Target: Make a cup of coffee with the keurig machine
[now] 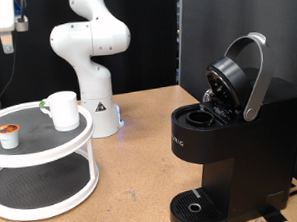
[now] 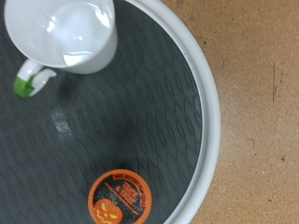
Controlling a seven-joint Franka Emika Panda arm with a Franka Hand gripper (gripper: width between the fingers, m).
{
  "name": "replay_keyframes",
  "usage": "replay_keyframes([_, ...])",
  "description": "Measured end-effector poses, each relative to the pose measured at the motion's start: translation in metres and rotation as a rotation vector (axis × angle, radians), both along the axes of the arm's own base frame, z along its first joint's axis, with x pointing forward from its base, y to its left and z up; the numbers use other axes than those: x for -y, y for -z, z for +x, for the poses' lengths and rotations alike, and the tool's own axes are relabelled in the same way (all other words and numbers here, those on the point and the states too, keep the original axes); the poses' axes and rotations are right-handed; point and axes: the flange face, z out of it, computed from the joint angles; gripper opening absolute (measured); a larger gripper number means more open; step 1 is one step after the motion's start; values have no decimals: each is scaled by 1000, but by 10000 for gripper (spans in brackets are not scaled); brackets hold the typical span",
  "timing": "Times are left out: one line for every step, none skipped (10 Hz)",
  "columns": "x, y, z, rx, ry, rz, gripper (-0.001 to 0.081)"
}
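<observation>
"Where was the cup (image 1: 61, 109)?"

"It sat on the round white stand (image 1: 50, 146), next to the little pod (image 1: 8, 134). The keurig machine (image 1: 225, 137) stood well apart, with its lid up."

"And the gripper?"

"It showed only at the edge, so I couldn't tell if it was open. I think it was looking down to grab the pod, so it had to line up over it."

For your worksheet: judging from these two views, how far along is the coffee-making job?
Done: the keurig machine has its lid raised. In hand: nothing; I can't tell if the gripper is open, but its camera is above the cup and pod on the round stand. Left: the drip tray has no cup.
</observation>
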Motion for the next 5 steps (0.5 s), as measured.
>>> replay_keyframes([3,2,5,-5,3,-5,803])
replay_keyframes([6,5,8,-10,-13,-7,803])
replay_keyframes([9,7,7,-16,-50,-7,803])
replay_keyframes([13,8,5,-20,-89,-10,803])
replay_keyframes([16,9,3,-24,-115,-14,803])
